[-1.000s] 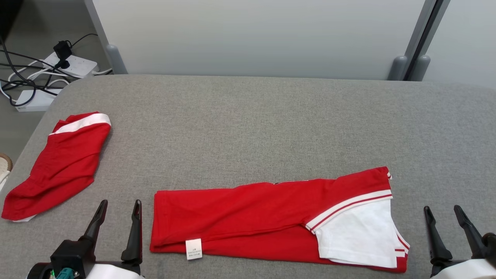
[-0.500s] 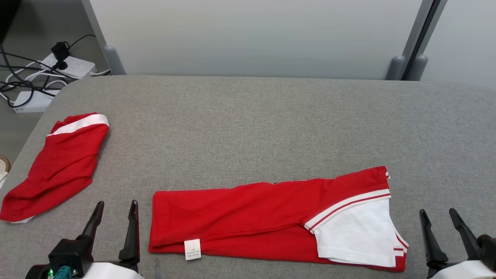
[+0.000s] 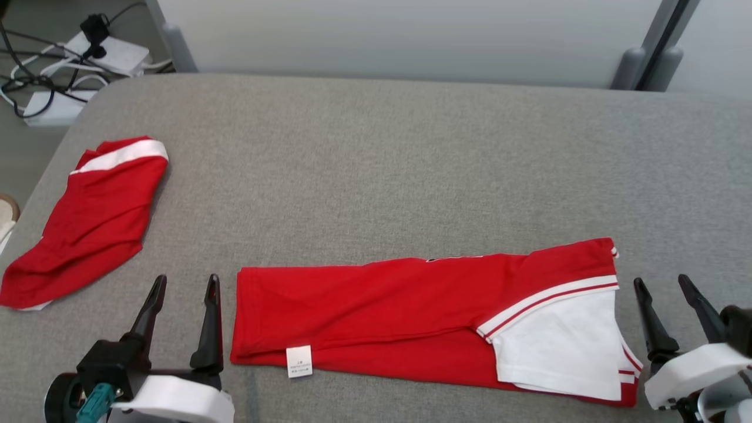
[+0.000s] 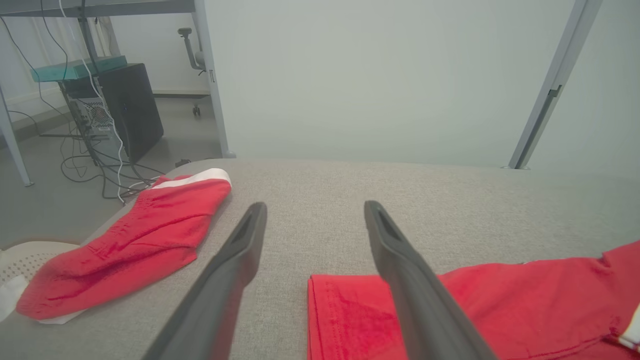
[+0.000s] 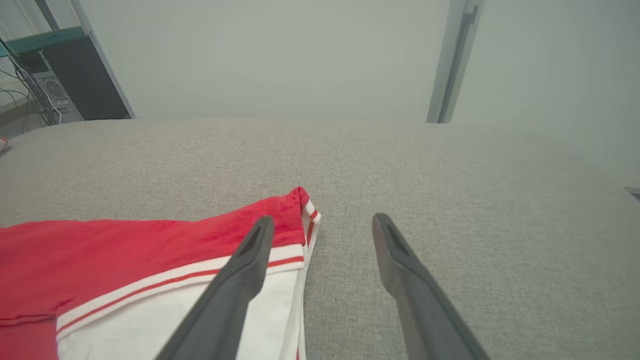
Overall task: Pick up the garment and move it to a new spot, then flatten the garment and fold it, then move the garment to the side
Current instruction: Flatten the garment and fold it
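The garment [image 3: 376, 311] stretches lengthwise between 2 spread, empty tools: left tool [image 3: 186, 279] just beside its hem, right tool [image 3: 661, 281] beside its sleeve.

The dark, long-fingered left gripper [image 3: 185, 279] and the matching right gripper [image 3: 661, 281] hover low and well apart, jaws spread wide and empty, fingers pointing forward.

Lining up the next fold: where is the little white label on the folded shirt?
In the head view the white label lies on the folded red shirt's near edge, at its left end, just right of the left gripper.
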Robot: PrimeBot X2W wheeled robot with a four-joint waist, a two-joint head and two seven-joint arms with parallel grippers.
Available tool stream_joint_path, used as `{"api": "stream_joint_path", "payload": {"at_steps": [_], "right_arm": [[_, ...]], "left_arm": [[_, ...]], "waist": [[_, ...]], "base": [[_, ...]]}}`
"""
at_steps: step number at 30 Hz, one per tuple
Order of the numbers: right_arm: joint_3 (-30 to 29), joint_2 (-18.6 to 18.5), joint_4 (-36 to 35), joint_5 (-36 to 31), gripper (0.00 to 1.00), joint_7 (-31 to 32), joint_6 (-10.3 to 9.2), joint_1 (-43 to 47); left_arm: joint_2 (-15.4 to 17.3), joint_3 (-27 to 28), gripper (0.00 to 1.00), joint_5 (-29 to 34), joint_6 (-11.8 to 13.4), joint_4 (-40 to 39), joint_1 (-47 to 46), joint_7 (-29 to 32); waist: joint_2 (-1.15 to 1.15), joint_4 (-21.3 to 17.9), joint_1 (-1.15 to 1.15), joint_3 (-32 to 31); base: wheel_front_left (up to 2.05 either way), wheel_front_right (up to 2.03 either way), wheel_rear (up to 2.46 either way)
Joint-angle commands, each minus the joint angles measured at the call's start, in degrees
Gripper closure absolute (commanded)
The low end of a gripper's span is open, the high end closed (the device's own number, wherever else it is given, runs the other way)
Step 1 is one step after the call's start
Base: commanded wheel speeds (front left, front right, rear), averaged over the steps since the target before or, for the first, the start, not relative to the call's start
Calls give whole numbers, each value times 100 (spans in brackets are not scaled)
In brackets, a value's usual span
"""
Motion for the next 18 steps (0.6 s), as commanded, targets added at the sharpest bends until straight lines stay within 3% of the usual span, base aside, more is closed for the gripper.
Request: {"api": "stream_joint_path", "payload": {"at_steps": [1,12,18], "right_arm": [[207,-248,-5,137,0,105,-1,-265],[684,-560,290,737,0,701,-1,-470],[798,-552,477,1023,0,1136,-1,-468]], "left_arm": [[86,202,0,57,17,-153,-425,-25],[-171,179,0,55,-109,39,-708,-128],[-302,188,0,66,-211,159,-802,-178]], "waist": [[0,135,0,239],[0,433,0,696],[0,510,0,796]], "base": [[0,0,0],[0,0,0],[0,0,0]]}}
